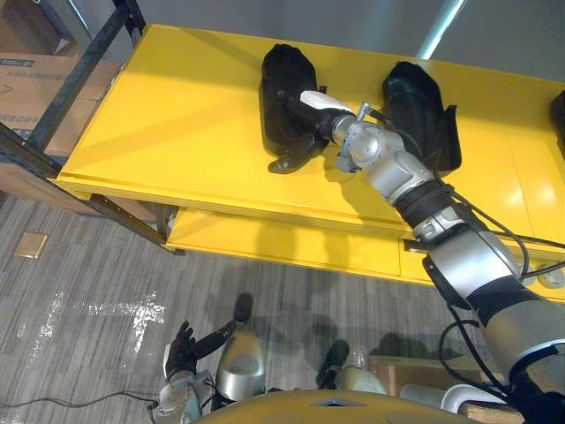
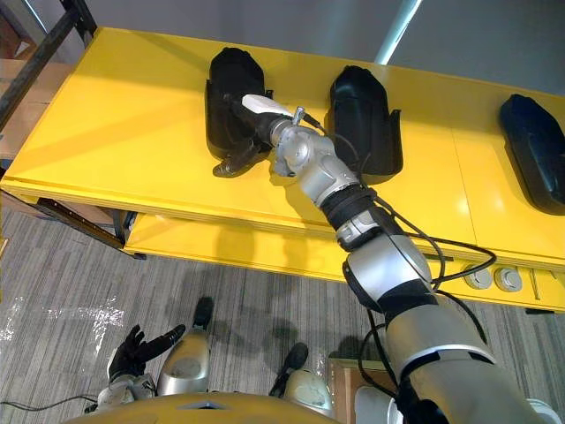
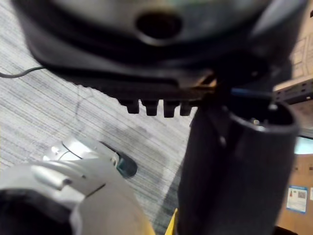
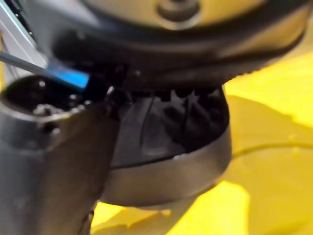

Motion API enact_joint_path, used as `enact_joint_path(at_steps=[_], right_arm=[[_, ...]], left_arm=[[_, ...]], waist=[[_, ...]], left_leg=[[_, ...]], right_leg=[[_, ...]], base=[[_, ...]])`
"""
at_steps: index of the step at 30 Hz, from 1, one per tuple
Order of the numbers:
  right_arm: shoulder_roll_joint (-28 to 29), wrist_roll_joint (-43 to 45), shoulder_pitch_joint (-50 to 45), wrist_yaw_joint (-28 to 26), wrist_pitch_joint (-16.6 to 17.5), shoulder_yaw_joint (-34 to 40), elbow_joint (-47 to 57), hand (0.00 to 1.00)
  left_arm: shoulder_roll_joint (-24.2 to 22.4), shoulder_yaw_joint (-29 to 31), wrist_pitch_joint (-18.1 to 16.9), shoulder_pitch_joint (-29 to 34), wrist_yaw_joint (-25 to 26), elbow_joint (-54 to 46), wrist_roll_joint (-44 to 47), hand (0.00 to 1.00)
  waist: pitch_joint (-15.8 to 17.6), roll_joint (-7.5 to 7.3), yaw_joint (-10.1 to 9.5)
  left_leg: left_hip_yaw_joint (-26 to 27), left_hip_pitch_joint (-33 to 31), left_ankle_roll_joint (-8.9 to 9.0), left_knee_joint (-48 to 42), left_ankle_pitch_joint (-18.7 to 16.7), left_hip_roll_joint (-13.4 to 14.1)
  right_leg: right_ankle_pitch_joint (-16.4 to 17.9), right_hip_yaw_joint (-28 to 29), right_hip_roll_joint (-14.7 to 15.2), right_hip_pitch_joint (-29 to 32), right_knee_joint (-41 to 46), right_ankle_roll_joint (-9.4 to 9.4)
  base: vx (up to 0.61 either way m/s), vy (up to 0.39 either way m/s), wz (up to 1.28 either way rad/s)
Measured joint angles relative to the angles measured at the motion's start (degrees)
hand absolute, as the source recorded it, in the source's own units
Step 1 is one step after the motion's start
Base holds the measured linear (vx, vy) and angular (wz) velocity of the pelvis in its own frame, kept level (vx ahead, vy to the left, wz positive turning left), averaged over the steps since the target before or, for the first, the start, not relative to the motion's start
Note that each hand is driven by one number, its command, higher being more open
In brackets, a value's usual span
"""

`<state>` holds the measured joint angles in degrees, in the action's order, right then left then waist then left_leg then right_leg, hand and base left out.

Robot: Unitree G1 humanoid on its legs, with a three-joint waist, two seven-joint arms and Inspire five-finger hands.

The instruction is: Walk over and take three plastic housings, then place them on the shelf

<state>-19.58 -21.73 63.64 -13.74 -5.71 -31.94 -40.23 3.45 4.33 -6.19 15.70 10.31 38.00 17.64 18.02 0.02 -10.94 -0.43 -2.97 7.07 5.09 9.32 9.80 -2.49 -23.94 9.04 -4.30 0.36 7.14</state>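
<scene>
Three black plastic housings lie on the yellow shelf top point(image 1: 177, 124): the left housing point(image 1: 284, 79), a middle one point(image 1: 419, 110) and a third point(image 2: 534, 150) far to the right. My right hand point(image 1: 320, 128) reaches across the shelf and is on the left housing's near end. Its white-covered thumb lies over the top and its fingers are spread open. The right wrist view shows this housing point(image 4: 166, 147) between the thumb and the fingers. At my left side hangs my left hand point(image 1: 181, 349), its fingers relaxed and empty.
A lower yellow shelf board point(image 1: 282, 243) juts out under the top one. A dark metal rack post point(image 1: 79, 79) and cardboard boxes point(image 1: 26, 84) stand at the left. Two small round items point(image 2: 494, 278) sit on the lower board at right. Grey carpet lies below.
</scene>
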Motion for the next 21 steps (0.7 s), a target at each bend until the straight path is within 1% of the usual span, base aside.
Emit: enact_joint_path(at_steps=[4, 5, 8, 9, 11, 12, 15, 21], right_arm=[[0.72, -0.5, -0.69, 0.85, 0.25, 0.01, 0.22, 0.0], [0.86, -0.79, -1.14, 1.97, 0.74, 0.41, 0.91, 0.0], [1.0, -2.68, -1.94, 3.08, 2.27, 1.02, 3.02, 0.0], [1.22, -2.78, -2.12, 3.87, 3.18, 1.02, 3.98, 0.0], [1.38, -2.77, -2.12, 4.35, 3.56, 1.03, 4.65, 0.0], [1.55, -2.73, -2.55, 4.25, 3.84, 0.95, 4.72, 0.0], [2.11, -2.76, -4.84, 4.57, 3.83, 0.64, 4.72, 0.0], [2.94, -2.7, -5.0, 4.56, 3.98, 0.33, 4.83, 0.0]], left_arm=[[0.08, 0.0, 0.0, 0.0, -0.04, 0.14, -0.01, 1.0], [0.12, 0.0, 0.0, 0.01, -0.04, 0.18, -0.01, 1.0], [0.31, -0.01, 0.0, 0.02, -0.03, 0.37, -0.02, 1.0], [0.47, -0.01, 0.0, 0.02, -0.03, 0.51, -0.02, 1.0], [0.67, -0.02, -0.02, 0.01, -0.03, 0.78, -0.02, 1.0], [1.07, -0.04, -0.01, 0.02, -0.01, 0.88, -0.03, 1.0], [1.35, -0.04, -0.06, 0.02, 0.11, 0.92, -0.02, 1.0], [1.46, -0.05, -0.06, 0.04, 0.78, 1.07, 0.0, 1.0]], waist=[[-0.04, -0.06, 0.14], [-0.06, -0.1, 0.19], [-0.18, -0.31, 0.29], [-0.28, -0.48, 0.34], [-0.44, -0.74, 0.51], [-0.79, -1.33, 0.5], [-1.15, -1.94, 0.29], [-1.34, -2.2, 0.41]], left_leg=[[0.18, 0.07, -0.02, 0.0, -0.01, 0.02], [0.21, 0.11, -0.03, 0.0, -0.02, 0.03], [0.4, 0.3, -0.12, 0.0, -0.08, 0.06], [0.53, 0.38, -0.13, 0.01, -0.1, 0.09], [0.64, 0.4, -0.14, 0.01, -0.1, 0.11], [0.74, 0.39, -0.17, 0.01, -0.13, 0.16], [0.73, 0.38, -0.17, 0.0, -0.14, 0.14], [0.72, 0.45, -0.16, 0.0, -0.14, 0.2]], right_leg=[[-0.01, 0.2, 0.0, 0.07, -0.01, 0.0], [-0.01, 0.24, 0.0, 0.06, -0.01, 0.0], [-0.01, 0.45, -0.01, 0.0, -0.02, 0.0], [0.0, 0.53, -0.02, 0.0, -0.03, 0.0], [-0.01, 0.59, -0.03, 0.01, -0.14, 0.0], [-0.02, 0.63, -0.1, -0.04, -0.42, -0.03], [-0.03, 0.62, -0.09, -0.06, -0.44, -0.03], [-0.05, 0.61, -0.15, -0.13, -0.46, -0.02]], base=[[0.0, -0.002, -0.02], [0.0, 0.0, 0.0], [0.0, -0.006, -0.03], [-0.01, -0.008, -0.05], [-0.01, -0.007, -0.04], [0.0, 0.0, 0.0], [0.0, 0.0, 0.0], [0.0, 0.0, 0.0]])
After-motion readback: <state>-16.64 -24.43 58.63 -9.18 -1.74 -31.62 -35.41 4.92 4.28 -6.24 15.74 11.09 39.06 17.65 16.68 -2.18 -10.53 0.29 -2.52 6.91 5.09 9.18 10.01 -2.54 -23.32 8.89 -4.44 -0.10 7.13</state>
